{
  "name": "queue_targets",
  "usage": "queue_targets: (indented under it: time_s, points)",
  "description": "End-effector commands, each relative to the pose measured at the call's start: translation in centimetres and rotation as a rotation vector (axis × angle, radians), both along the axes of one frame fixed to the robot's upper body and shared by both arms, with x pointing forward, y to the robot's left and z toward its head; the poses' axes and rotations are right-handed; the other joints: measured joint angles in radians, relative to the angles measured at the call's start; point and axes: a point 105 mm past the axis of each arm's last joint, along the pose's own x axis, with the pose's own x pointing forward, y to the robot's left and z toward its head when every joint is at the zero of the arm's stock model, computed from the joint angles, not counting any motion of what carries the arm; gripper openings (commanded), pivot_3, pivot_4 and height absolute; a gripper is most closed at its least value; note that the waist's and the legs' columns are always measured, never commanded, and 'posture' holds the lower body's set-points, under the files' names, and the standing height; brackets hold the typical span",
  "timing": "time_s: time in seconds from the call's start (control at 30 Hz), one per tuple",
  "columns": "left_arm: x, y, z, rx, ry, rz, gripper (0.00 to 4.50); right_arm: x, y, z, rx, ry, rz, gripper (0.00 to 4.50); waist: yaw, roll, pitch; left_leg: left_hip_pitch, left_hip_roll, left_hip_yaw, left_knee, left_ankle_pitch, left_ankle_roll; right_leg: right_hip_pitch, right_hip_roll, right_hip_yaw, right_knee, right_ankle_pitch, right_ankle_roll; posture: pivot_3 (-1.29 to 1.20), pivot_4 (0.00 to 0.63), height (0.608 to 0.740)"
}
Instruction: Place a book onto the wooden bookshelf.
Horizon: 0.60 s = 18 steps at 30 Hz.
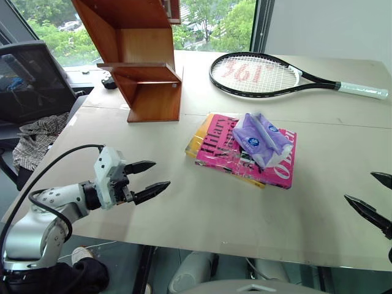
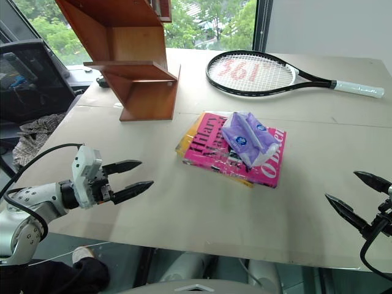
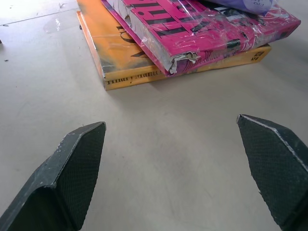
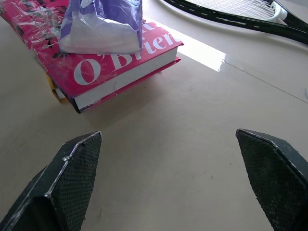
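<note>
Behind the desk [image 1: 202,220] stands a big window with green trees, and an office chair [image 1: 30,79] is at the desk's left side. From the left eye view, the wooden bookshelf [image 1: 144,67] stands at the far left part of the desk, a tennis racket [image 1: 269,76] lies near the far edge, and the book [image 1: 245,150] lies flat near the middle, on top of a yellow-orange book [image 1: 197,139], with a purple tissue pack [image 1: 262,138] resting on its cover. The left gripper [image 1: 150,179] hovers near the front left edge with its fingers spread and empty. In the right eye view, the right gripper [image 2: 358,199] is near the front right edge, also spread wide and holding nothing. The left wrist view looks at the spine corner of the pink book, apart from the fingers. The right wrist view shows its white page edge, also apart. I judge this is the approach step, nothing is grasped yet. The next move probably needs both grippers to come at the book's two sides, and the tissue pack may slide off when lifting.
</note>
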Motion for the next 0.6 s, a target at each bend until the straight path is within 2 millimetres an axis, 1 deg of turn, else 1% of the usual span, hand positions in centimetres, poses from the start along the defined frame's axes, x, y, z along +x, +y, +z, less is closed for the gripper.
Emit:
queue_targets:
  time_s: [0.03,0.1,0.17,0.23,0.3,0.37,0.4,0.43,0.5,0.6]
  points:
    - [0.5,-0.3,1.3,-0.004,-0.070,-0.012,4.50,0.4,0.9,1.0,-0.020,-0.061,0.015,4.42,0.000,0.000,0.000,0.000,0.000,0.000,0.000,0.000,0.000,0.000,0.000,0.000,0.000,0.000,0.000,0.00,0.150,0.740]
    - [1.3,-1.5,2.0,-0.043,-0.103,-0.028,4.50,1.1,1.7,1.6,-0.034,-0.110,0.017,4.42,0.000,0.000,0.000,0.000,0.000,0.000,0.000,0.000,0.000,0.000,0.000,0.000,0.000,0.000,0.000,0.00,0.150,0.740]
    - [1.9,-2.1,2.9,-0.078,-0.129,-0.036,4.50,1.7,2.0,2.1,-0.048,-0.152,-0.004,4.42,0.001,0.000,0.000,0.000,0.000,0.000,0.000,0.000,0.000,0.000,0.000,0.000,0.000,0.000,0.000,0.00,0.150,0.740]
    - [2.0,-2.7,3.7,-0.104,-0.149,-0.060,4.50,2.3,2.1,2.7,-0.072,-0.180,-0.033,4.42,0.001,0.000,0.000,0.000,0.000,0.000,0.001,0.000,0.000,0.000,0.000,0.000,0.000,0.000,0.000,0.00,0.150,0.740]
    - [1.6,-3.5,4.6,-0.150,-0.155,-0.109,4.50,2.8,2.5,3.4,-0.101,-0.207,-0.067,4.42,-0.002,0.000,0.000,0.000,0.000,0.000,0.001,0.000,0.000,0.000,0.000,0.000,0.000,0.000,0.000,0.00,0.150,0.740]
    - [0.4,-4.5,4.9,-0.148,-0.146,-0.217,4.50,3.2,4.0,3.4,-0.092,-0.167,-0.013,4.42,-0.006,0.000,0.000,0.000,0.000,0.000,0.000,0.000,0.000,-0.001,0.000,0.000,0.000,0.000,0.000,0.00,0.150,0.740]
    - [-0.5,-4.7,5.1,-0.138,-0.146,-0.280,4.50,3.3,5.7,3.6,-0.069,-0.148,0.066,4.42,-0.011,0.000,0.000,0.000,0.000,0.000,0.000,0.000,0.000,-0.001,0.000,0.001,0.000,0.000,0.000,0.00,0.150,0.740]
    - [-1.0,-4.8,5.1,-0.130,-0.146,-0.320,4.50,3.2,6.9,3.7,-0.055,-0.133,0.120,4.42,-0.014,0.000,0.000,-0.001,0.000,0.001,0.000,0.000,0.000,-0.002,0.000,0.001,0.000,0.000,0.000,0.00,0.150,0.740]
    - [-1.5,-4.8,5.5,-0.138,-0.140,-0.354,4.50,3.3,8.3,4.0,-0.064,-0.119,0.186,4.42,-0.016,0.000,0.001,-0.001,0.001,0.001,-0.001,0.000,0.000,-0.002,0.000,0.001,0.000,0.000,0.000,0.00,0.150,0.740]
    - [-1.7,-4.5,5.7,-0.120,-0.143,-0.372,4.50,4.6,10.1,4.4,-0.080,-0.108,0.224,4.42,-0.018,0.000,0.001,-0.001,0.001,0.001,-0.001,0.000,0.000,-0.001,0.000,0.000,0.000,0.000,0.000,0.00,0.150,0.740]
